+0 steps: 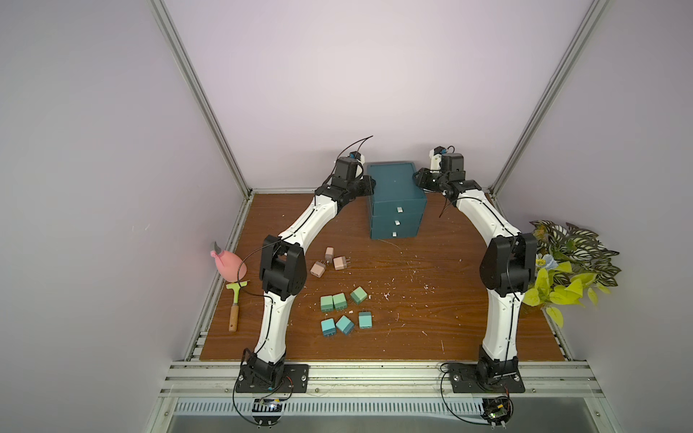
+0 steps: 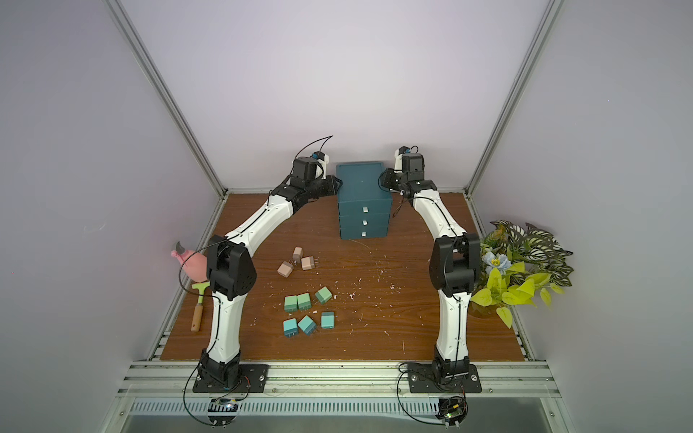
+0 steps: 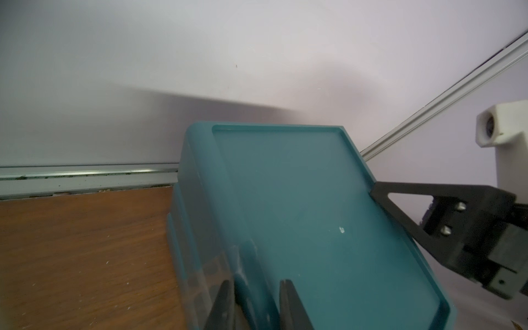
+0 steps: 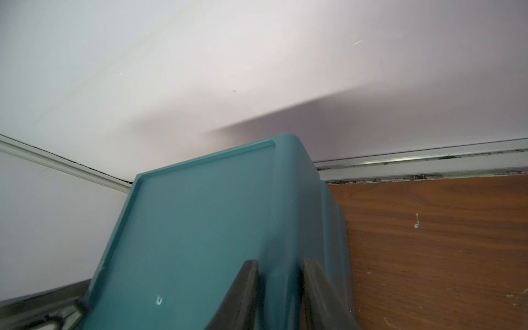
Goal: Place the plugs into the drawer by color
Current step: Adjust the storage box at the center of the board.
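The drawer [image 1: 395, 187] [image 2: 362, 183], a dark teal chest, stands at the back of the table with all three tab-handled fronts pushed in. My left gripper [image 1: 369, 183] [image 3: 257, 285] is shut on the chest's left top rim [image 3: 300, 214]. My right gripper [image 1: 418, 176] [image 4: 278, 263] is shut on its right top rim [image 4: 185, 228]. The plugs lie loose in front on the wood. Three pink-beige ones [image 1: 340, 262] are nearest the chest, three green ones [image 1: 339, 301] come below them, and three turquoise ones [image 1: 345, 324] are closest to the front edge.
A pink bulb-shaped toy [image 1: 228, 264] and a green-headed tool with a wooden handle [image 1: 235, 303] lie at the left edge. A leafy artificial plant [image 1: 566, 262] crowds the right edge. The back wall stands close behind the chest.
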### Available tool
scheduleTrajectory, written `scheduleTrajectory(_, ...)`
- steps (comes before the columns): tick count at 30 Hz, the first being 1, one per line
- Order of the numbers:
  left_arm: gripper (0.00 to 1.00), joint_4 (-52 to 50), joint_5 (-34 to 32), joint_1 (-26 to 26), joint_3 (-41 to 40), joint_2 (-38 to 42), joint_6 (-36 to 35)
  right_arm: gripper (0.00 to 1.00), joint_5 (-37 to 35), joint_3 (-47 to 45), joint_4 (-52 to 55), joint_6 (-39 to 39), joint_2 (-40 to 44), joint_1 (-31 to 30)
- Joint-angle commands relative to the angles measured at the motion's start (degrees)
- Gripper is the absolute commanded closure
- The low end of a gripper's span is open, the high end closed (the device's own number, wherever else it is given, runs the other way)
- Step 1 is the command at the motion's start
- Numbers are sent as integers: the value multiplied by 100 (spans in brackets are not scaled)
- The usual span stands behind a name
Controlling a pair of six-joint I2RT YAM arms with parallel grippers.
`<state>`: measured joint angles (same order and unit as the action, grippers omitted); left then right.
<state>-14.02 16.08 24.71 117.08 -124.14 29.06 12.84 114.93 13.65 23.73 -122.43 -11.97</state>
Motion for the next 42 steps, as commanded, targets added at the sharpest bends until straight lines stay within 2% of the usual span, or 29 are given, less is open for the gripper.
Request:
scheduleTrajectory(1,81,-99,537,358,-182,126,41,68,509,275,333,-123,-138,-394)
scheduleTrajectory(9,78,24,489,364,-510,296,112,64,342,684,568,-217,-263,-344)
scheduleTrajectory(12,72,-15,446,305,-345,303,55,62,239,1374,900,-252,-418,-233)
scheduleTrajectory(17,66,-212,402,71,54,351,-14,60,-163,3126,1733,-342,-678,-35)
scheduleTrajectory(19,64,-207,361,13,-39,460,-32,58,-289,3212,1799,-349,-508,-12)
scheduleTrajectory(21,63,-144,342,16,-237,583,-27,58,-276,2809,1721,-330,-139,-16)
scheduleTrajectory(23,62,11,415,33,-507,682,64,57,-263,1799,1338,-178,420,-48)
scheduleTrajectory(27,61,158,474,99,-943,823,82,57,-280,-1861,-1052,367,2267,-206)
scheduleTrajectory(30,60,286,504,122,-1210,904,141,57,-479,-3455,-1998,648,3225,-211)
scheduleTrajectory(33,60,421,563,211,-1336,915,180,57,-378,-4528,-2649,940,3808,-216)
scheduleTrajectory(37,60,435,641,321,-1291,849,170,57,106,-5838,-3790,1644,4168,-261)
scheduleTrajectory(42,60,493,681,411,-1427,939,231,57,371,-6563,-4613,2087,4186,-315)
